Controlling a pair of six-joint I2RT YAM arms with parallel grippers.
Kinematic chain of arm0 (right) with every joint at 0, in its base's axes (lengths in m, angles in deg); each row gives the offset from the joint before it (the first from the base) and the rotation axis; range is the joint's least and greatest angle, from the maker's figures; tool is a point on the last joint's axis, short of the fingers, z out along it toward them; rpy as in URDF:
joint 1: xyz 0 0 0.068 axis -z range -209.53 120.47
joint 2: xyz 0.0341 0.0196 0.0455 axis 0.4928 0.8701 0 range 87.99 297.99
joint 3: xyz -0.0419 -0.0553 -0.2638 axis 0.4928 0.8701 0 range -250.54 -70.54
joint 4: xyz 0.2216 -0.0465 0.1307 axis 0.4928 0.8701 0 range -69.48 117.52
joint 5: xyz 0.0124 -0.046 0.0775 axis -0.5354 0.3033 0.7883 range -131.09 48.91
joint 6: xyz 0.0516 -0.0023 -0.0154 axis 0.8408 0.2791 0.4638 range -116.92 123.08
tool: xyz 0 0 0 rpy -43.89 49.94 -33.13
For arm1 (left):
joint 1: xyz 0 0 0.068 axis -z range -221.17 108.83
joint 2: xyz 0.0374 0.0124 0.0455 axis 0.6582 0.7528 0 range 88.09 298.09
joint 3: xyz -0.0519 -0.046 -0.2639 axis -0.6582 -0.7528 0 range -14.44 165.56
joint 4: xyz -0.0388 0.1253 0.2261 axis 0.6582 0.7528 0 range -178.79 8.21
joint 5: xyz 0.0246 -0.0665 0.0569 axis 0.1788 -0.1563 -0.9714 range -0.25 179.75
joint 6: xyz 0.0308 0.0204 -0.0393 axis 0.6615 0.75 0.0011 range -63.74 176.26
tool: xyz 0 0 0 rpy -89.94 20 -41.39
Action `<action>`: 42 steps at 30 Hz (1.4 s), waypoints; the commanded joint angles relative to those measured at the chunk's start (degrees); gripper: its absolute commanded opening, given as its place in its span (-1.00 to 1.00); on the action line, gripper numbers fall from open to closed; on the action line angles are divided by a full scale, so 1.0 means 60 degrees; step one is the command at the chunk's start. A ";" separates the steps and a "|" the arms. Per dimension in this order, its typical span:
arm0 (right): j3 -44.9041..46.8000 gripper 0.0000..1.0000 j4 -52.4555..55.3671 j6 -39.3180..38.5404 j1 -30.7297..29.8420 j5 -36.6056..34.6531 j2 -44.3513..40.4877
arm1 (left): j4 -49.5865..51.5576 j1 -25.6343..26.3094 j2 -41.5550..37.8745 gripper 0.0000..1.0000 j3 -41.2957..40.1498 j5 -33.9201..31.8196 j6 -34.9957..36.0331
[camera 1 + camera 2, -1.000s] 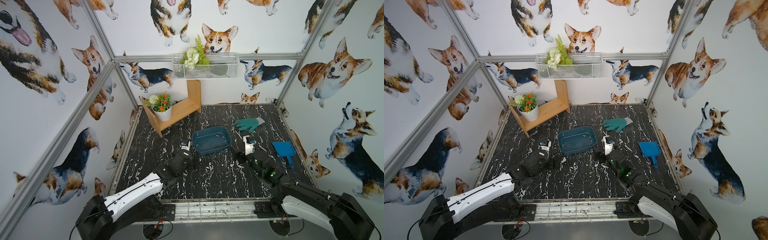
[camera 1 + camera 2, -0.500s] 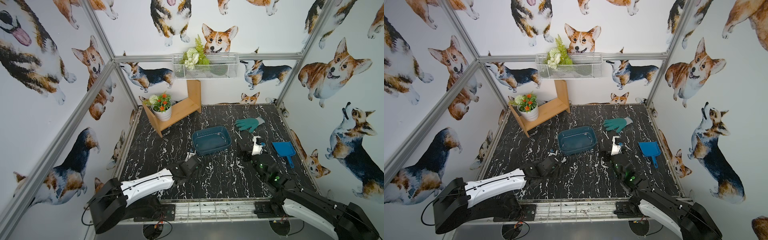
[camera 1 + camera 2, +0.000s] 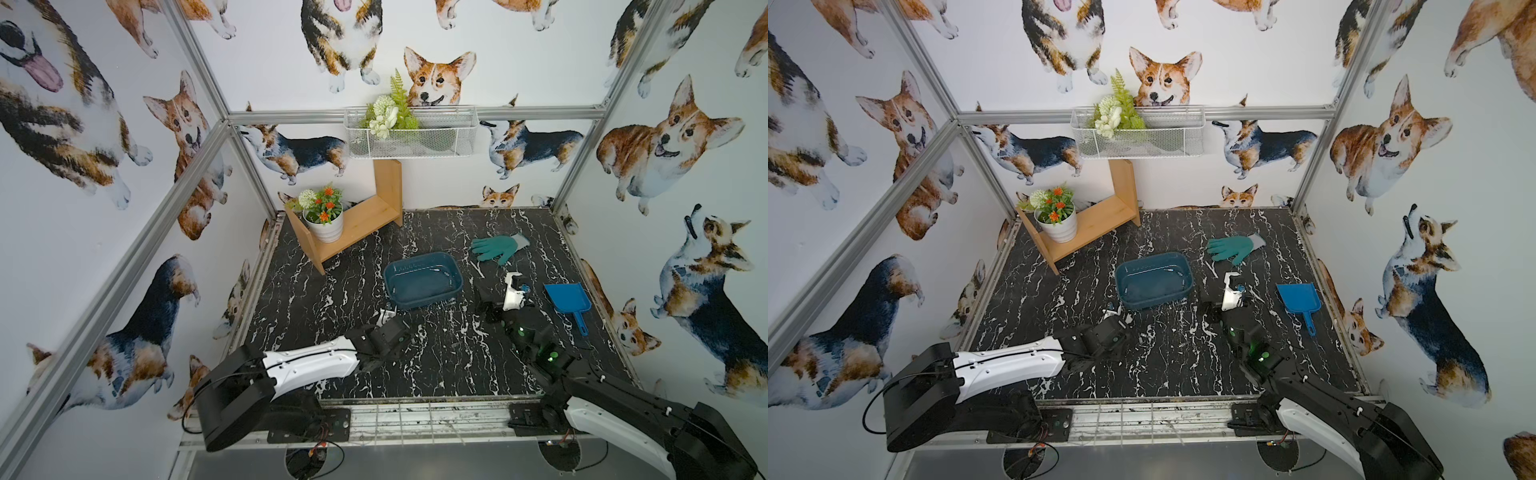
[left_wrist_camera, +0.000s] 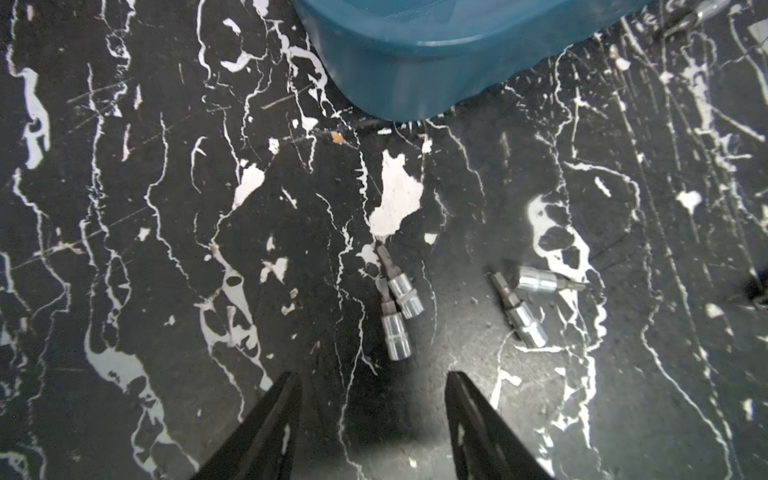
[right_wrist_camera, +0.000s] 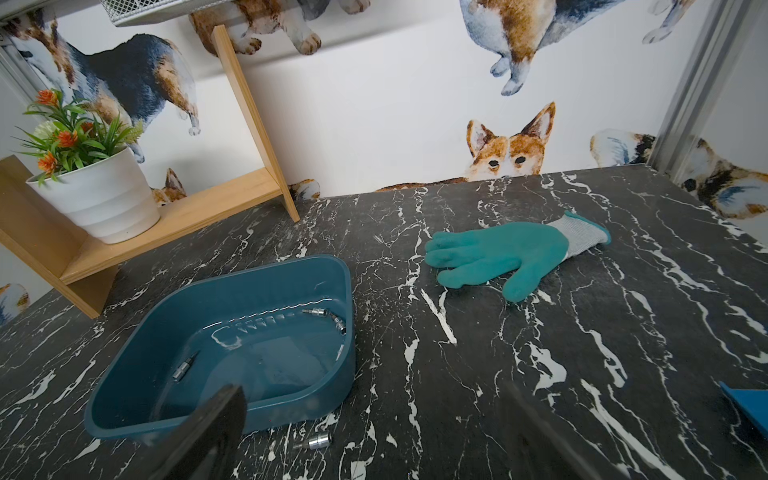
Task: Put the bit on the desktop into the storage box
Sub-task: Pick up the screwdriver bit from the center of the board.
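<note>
left arm point(image 3: 311, 365) shifted over bits point(image 4: 399, 307), left jaws apart, right jaws spread wide near storage box point(image 5: 266, 270)

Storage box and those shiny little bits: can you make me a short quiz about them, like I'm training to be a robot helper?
1. True or false: some socket bits already lie inside the storage box.
2. In the left wrist view, how many loose socket bits lie on the desktop in front of the left gripper? A) two B) four C) seven
3. Fill in: the left gripper's open jaws hold ____.
Key: 1 true; 2 B; 3 nothing.
</note>
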 commanded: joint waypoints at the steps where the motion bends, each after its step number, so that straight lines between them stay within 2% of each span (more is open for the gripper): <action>1: 0.0026 0.99 -0.0385 0.0071 -0.0003 -0.0212 -0.0016 | -0.0296 0.0027 0.0166 0.16 -0.0012 -0.0112 -0.0090; 11: 0.0041 0.99 -0.0391 0.0071 -0.0004 -0.0214 -0.0029 | -0.0748 0.0045 0.0665 -0.11 0.0048 -0.0138 0.0088; 24: 0.0078 0.99 -0.0415 0.0050 -0.0006 -0.0237 -0.0074 | -0.0971 0.0026 0.1203 -0.21 -0.0012 -0.0423 0.0135; 42: 0.0105 0.99 -0.0429 0.0035 -0.0008 -0.0230 -0.0092 | -0.1152 -0.0182 0.1364 -0.41 -0.0239 -0.0265 0.0104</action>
